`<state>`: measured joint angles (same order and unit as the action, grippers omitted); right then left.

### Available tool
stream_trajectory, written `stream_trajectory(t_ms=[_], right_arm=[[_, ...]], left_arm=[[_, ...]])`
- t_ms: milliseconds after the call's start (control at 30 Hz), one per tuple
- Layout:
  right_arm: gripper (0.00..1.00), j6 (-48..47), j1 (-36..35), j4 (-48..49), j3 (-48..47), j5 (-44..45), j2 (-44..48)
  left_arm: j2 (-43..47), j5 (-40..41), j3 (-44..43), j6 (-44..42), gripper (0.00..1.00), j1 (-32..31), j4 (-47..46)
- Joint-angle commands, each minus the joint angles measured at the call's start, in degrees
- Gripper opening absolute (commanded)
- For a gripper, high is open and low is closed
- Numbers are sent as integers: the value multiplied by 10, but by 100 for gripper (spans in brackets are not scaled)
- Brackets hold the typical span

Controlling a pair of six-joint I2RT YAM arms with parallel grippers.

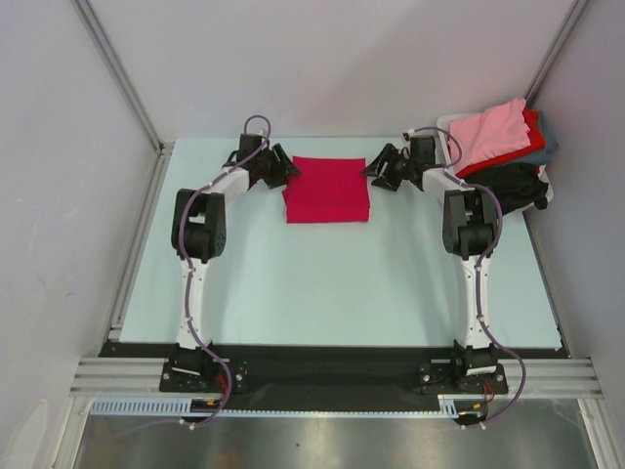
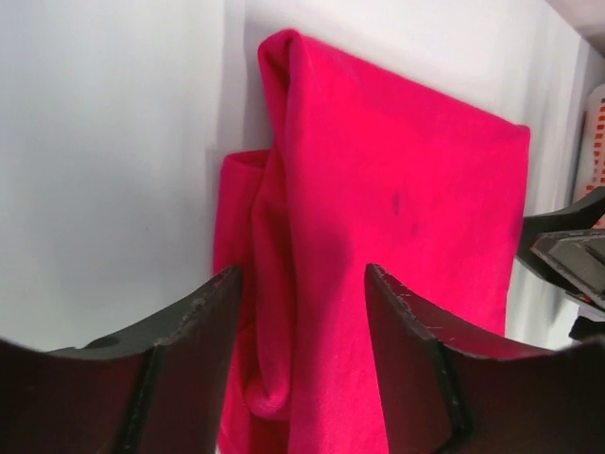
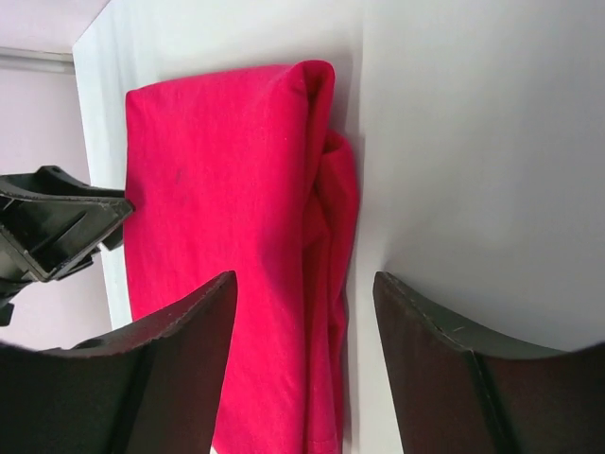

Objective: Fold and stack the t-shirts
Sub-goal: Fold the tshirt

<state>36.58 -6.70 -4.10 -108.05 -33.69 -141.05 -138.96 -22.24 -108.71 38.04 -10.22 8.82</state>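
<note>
At the left of the pale tabletop (image 1: 332, 283) we saw the left fingers (image 2: 194, 340) standing apart and clamped on nothing. They pointed at the left edge of the crimson t-shirt (image 1: 327, 191). In the wrist view that edge lay in line with the gap between them, but we could not tell whether the tips touched the cloth.

The t-shirt lay folded into a tidy rectangle, flat on the tabletop toward its far side, between the two arms. Its top layer looked smooth, and thicker bunched folds showed along one edge.

The right fingers (image 3: 180, 350) faced the shirt's right edge. They were likewise spread and gripped nothing.

Farther right, in the far corner, sat a loose pile of t-shirts (image 1: 493, 137). It had light pink on top, with red, grey-teal and black beneath. The pile lay just behind the right arm and apart from the crimson one.
</note>
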Motion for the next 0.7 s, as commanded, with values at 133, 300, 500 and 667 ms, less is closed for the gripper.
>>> stream_trajectory(t_ms=[133,300,500,667], right_arm=[[65,-41,-12,-61,27,33,39],[54,-51,-26,-71,55,49,60],[45,-48,-30,-60,80,29,72],[47,-48,-30,-58,100,28,91]], left_arm=[[51,27,59,-4,69,0,-13],[95,19,132,-4,66,0,-42],[134,-4,205,0,60,0,-105],[150,-24,231,6,56,-5,-129]])
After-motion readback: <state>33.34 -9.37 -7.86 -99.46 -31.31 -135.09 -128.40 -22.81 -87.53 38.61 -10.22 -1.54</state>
